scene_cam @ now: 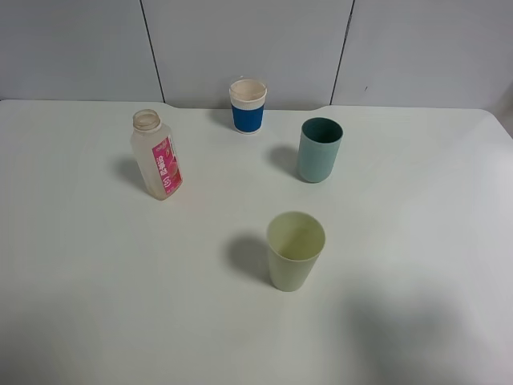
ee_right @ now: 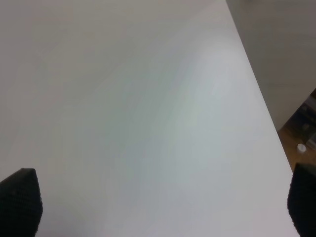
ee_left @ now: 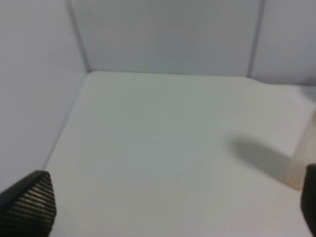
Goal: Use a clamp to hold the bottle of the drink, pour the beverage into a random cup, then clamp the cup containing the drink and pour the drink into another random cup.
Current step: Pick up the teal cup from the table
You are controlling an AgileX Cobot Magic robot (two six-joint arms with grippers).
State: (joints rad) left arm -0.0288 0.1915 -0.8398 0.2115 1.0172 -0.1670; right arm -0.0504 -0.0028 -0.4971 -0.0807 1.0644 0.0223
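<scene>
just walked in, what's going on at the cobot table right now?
Nothing is being handled yet. The uncapped bottle stands on the white table, apart from three upright cups: a blue-banded white cup at the back, a teal cup right of centre, and a pale yellow-green cup nearest the front, which looks empty. Neither arm shows in the high view. The left hand and right hand are open over bare table, holding nothing.
</scene>
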